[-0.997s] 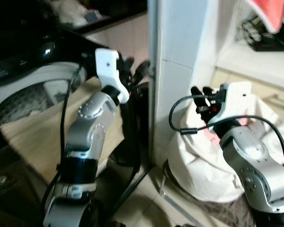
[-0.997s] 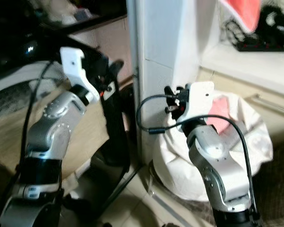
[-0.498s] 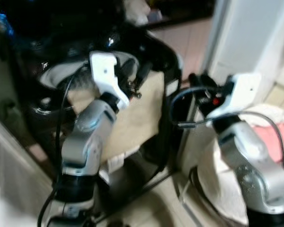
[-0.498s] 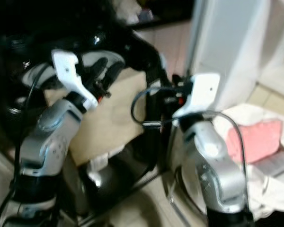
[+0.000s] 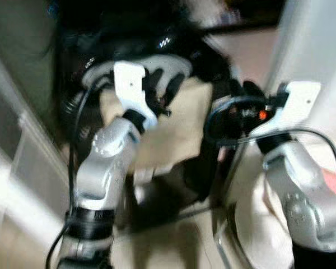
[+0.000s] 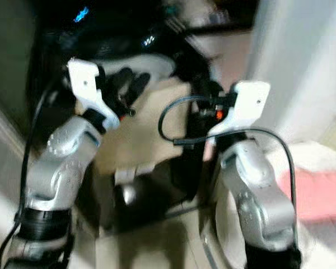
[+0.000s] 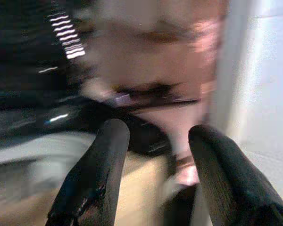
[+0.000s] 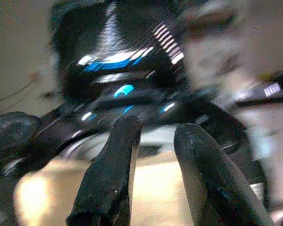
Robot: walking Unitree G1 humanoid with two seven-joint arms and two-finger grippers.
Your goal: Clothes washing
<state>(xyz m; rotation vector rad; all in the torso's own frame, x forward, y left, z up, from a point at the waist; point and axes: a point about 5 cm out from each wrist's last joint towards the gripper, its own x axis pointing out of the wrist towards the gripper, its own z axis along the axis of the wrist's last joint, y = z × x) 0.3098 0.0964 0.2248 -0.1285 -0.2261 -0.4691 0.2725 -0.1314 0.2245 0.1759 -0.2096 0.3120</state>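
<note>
The picture is blurred. A black washing machine (image 5: 157, 56) with a pale drum rim stands ahead, and a beige cloth (image 5: 182, 126) is draped over its front. My left gripper (image 5: 163, 89) is raised in front of the drum rim, open and holding nothing; its fingers (image 7: 101, 165) stand well apart. My right gripper (image 5: 241, 96) is raised by the machine's right side, also open, with the beige cloth showing between its fingers (image 8: 115, 169). A white laundry bag (image 6: 229, 235) holding a pink garment (image 6: 319, 193) sits low behind my right arm.
A white pillar (image 6: 302, 67) rises just right of the machine. A pale panel or wall (image 5: 22, 168) runs along the left. Tiled floor (image 5: 173, 241) lies below the machine's front.
The camera has swung left: the machine now sits in the middle and the laundry bag has slid to the right edge. Both arms stay raised with fingers apart.
</note>
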